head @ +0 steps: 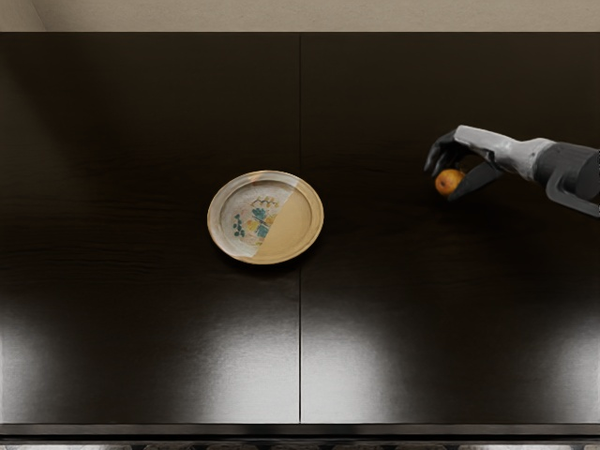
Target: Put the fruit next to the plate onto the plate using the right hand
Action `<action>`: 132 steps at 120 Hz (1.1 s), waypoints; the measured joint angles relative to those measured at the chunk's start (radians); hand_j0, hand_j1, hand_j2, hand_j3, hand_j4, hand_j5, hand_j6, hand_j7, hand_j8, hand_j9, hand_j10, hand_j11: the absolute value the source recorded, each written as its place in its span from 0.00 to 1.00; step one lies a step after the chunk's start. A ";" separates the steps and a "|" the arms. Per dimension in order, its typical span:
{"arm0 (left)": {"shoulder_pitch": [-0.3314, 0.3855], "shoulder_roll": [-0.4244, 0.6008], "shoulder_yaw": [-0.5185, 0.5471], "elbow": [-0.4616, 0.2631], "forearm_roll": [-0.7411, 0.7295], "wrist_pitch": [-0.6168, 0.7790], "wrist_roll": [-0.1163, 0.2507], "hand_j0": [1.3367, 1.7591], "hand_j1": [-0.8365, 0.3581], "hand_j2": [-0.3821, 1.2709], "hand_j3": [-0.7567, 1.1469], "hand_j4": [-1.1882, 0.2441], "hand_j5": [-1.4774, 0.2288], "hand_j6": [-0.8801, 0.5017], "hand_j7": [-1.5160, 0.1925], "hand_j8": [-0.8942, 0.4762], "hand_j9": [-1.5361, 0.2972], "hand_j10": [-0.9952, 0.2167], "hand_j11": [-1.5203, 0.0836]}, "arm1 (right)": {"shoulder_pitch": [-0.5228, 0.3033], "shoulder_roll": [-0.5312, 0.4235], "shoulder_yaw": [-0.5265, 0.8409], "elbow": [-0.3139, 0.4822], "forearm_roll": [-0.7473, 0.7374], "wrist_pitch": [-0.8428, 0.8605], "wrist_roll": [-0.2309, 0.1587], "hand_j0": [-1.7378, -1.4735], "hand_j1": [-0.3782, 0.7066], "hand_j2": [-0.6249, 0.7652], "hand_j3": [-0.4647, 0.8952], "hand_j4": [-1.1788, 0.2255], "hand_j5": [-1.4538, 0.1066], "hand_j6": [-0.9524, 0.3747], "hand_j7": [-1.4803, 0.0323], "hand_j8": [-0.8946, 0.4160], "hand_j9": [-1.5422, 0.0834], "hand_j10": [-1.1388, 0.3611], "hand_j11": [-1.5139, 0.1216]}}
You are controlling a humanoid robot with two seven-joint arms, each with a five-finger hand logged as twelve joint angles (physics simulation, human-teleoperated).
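The right robot hand [469,153] reaches in from the right edge of the view, over the right half of the dark bench [394,337]. Its dark fingers [437,154] curl down over the top and left of a small orange fruit [449,181], and the thumb presses against the fruit's lower right side, so the fruit sits pinched between them. Whether the fruit rests on the bench or is lifted off it cannot be told. The plate [291,225], round with a gold rim and a blue and yellow pattern on its pale half, lies near the bench's middle, well apart from the fruit, to its left, with nothing on it.
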 joint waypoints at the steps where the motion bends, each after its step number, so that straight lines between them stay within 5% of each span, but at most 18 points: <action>1: 0.000 0.000 0.000 0.000 0.000 0.000 0.000 0.76 0.99 0.23 0.40 0.83 0.87 0.64 0.89 0.65 0.84 0.82 0.95 | 0.000 0.000 0.001 0.003 0.000 0.000 0.000 0.31 0.59 0.59 0.34 0.39 0.38 0.23 0.42 0.34 0.43 0.52 0.41; 41: -0.001 0.000 0.000 0.000 0.000 0.000 0.000 0.76 0.99 0.23 0.40 0.83 0.87 0.64 0.89 0.65 0.84 0.82 0.95 | 0.010 0.011 0.034 0.065 0.002 0.011 0.000 0.31 0.59 0.58 0.34 0.39 0.38 0.23 0.42 0.34 0.43 0.51 0.41; 132: 0.001 0.000 0.000 0.000 0.000 0.000 0.000 0.76 0.99 0.23 0.40 0.83 0.87 0.64 0.89 0.65 0.84 0.82 0.95 | 0.020 0.148 0.080 0.071 0.002 0.010 -0.007 0.31 0.57 0.57 0.34 0.39 0.38 0.23 0.42 0.33 0.42 0.49 0.41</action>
